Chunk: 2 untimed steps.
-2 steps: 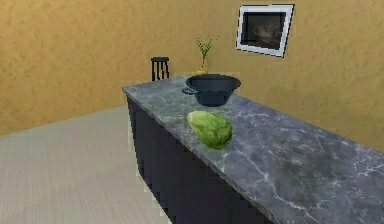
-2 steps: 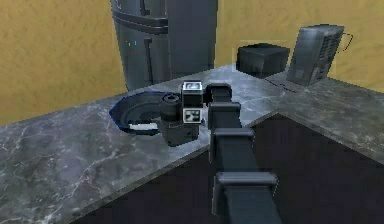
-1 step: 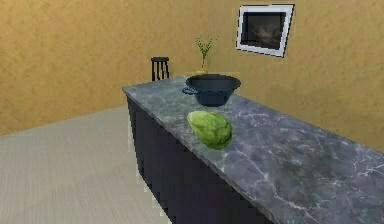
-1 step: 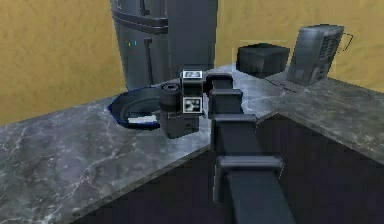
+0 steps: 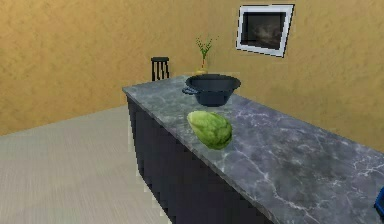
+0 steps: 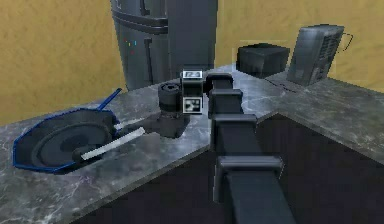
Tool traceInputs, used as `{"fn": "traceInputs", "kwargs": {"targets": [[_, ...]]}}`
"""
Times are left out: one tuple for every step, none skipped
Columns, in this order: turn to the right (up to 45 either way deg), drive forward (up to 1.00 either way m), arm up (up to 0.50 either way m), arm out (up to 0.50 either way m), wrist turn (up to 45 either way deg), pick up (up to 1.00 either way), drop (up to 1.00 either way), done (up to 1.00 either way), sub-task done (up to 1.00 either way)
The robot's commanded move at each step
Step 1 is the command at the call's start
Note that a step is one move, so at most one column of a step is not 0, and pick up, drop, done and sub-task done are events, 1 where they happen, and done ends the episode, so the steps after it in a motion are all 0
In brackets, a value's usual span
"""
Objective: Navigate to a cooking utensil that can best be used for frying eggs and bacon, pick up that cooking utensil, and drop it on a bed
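Pan (image 6: 62, 140) on counter (image 6: 150, 172), left of pincer (image 6: 125, 133) (fridge (image 6: 165, 40) behind).

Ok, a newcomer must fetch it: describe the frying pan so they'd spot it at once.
Find the grey marbled countertop before the tall dark fridge. Toward the arm side view's left lies a wide, shallow black pan; its blue rim sets it apart.
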Motion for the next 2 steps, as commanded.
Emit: {"fn": "traceInputs", "kwargs": {"targets": [[0.0,0.0,0.0,0.0,-45.0,0.0,0.0,0.0,0.0],[0.0,0.0,0.0,0.0,-12.0,0.0,0.0,0.0,0.0]]}}
